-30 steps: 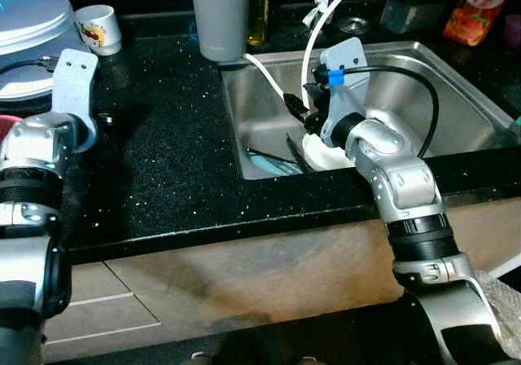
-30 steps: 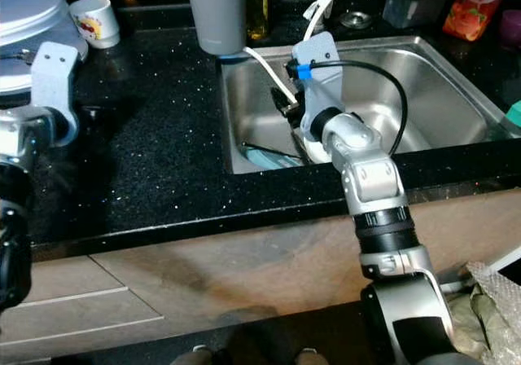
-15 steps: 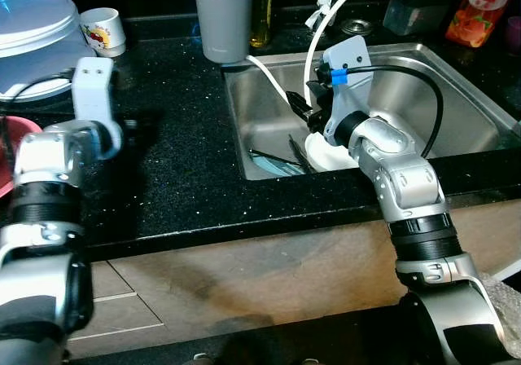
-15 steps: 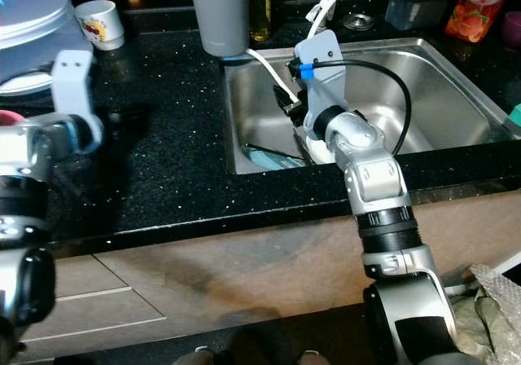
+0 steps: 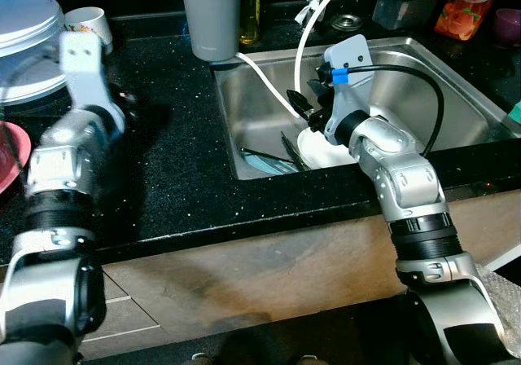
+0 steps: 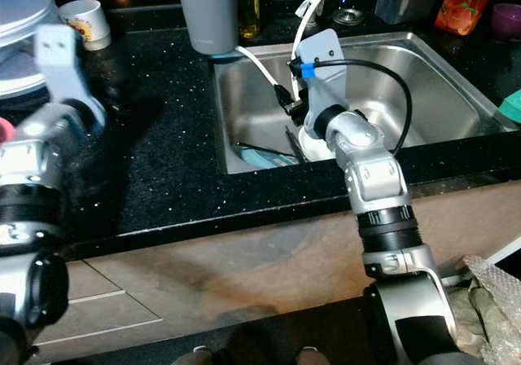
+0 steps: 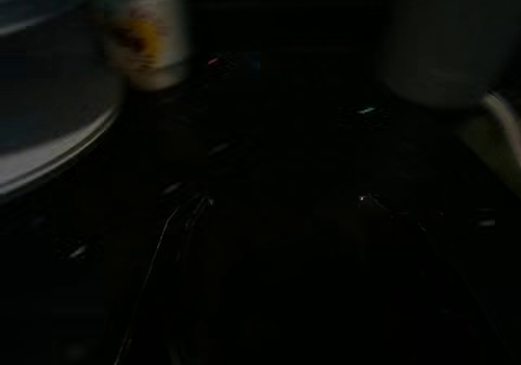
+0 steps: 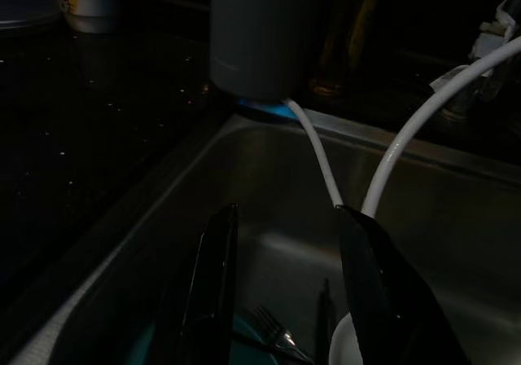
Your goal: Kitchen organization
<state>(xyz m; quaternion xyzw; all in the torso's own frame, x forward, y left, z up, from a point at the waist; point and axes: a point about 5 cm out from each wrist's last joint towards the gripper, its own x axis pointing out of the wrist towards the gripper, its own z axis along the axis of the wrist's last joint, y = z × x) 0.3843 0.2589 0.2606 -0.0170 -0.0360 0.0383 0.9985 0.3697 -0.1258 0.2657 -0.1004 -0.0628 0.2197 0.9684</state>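
Two spread fingers of the right gripper [image 8: 281, 300], holding nothing, are held level over the sink [image 5: 456, 96] above the white plate [image 5: 319, 147] and fork [image 8: 273, 328]; lowering squarely should avoid the white hose [image 5: 264, 76].

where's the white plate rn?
In the sink, at its front wall, right of the teal plate and directly under the right hand.
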